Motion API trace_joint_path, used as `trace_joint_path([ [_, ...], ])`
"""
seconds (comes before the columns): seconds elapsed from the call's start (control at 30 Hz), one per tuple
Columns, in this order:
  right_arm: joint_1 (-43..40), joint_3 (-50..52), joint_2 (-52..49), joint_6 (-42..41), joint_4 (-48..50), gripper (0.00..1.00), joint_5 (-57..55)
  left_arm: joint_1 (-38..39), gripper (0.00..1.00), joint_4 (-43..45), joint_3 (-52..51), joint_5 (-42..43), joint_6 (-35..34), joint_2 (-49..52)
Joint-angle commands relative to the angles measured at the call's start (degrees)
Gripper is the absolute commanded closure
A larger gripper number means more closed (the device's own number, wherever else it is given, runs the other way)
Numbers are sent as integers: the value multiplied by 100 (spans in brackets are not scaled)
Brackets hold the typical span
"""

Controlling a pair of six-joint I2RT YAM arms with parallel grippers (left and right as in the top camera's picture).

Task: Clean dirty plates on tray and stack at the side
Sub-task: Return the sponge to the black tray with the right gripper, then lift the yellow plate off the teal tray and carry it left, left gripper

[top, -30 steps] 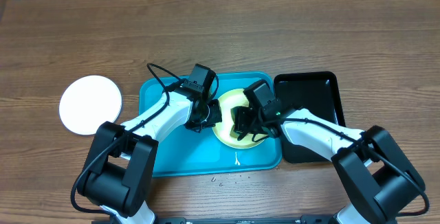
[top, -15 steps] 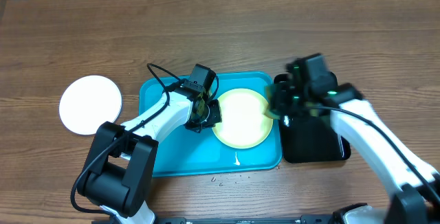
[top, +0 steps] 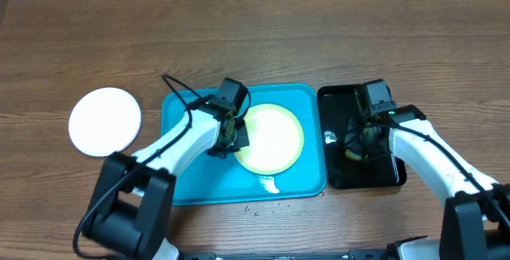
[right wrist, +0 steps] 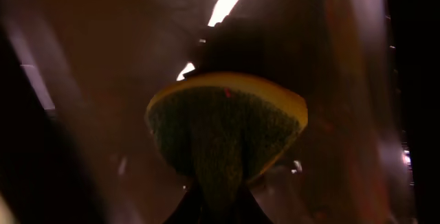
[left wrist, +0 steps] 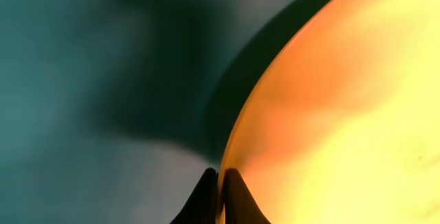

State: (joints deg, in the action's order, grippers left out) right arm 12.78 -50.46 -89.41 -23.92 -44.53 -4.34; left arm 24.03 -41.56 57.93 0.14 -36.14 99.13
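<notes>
Left pincer (left wrist: 218, 183) pinches plate (top: 275, 136) rim; right pincer (right wrist: 214, 207) pinches sponge (right wrist: 227, 121).
Black tray (top: 339, 104) below right pincer; white plate (top: 104, 121) far left.

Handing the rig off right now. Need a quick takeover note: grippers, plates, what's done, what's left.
Left gripper: shut on the rim of the yellow-green plate, in the blue tray.
Right gripper: shut on the sponge, over the black tray.
Done: white plate sits on the table, left of the blue tray.
Left: probably stack the yellow-green plate on the white one. Whether it is fully clean is unclear. Only two plates in view.
</notes>
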Motion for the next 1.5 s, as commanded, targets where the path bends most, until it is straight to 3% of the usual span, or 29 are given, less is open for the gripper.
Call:
trace_joint_path([
  [0.0,-28,-13,-22,-4,83,93,-494,11,96,-184,-74,-1237,-136,-782],
  [0.3,-101,-13,-22,-2,164,81,-833,186,96,-656,-72,-2317,140,-2162],
  [0.47,-160,-13,-22,0,284,62,-804,584,96,-796,-72,-3141,216,-2581],
  [0.5,-160,-13,-22,-2,286,56,-802,697,96,-791,-72,-3274,264,-2632],
  [0.6,-160,-13,-22,-2,256,7,-804,1165,96,-774,-39,-3803,295,-2721],
  [0.63,-160,-13,-22,-2,236,0,-804,1351,96,-776,-17,-4026,310,-2721],
  [1.13,-160,-13,-22,-2,249,0,-804,3727,96,-603,13,-8266,1185,-2719],
  [1.47,-160,-13,-22,-2,247,0,-804,4256,96,387,13,-8743,3064,-2719],
])
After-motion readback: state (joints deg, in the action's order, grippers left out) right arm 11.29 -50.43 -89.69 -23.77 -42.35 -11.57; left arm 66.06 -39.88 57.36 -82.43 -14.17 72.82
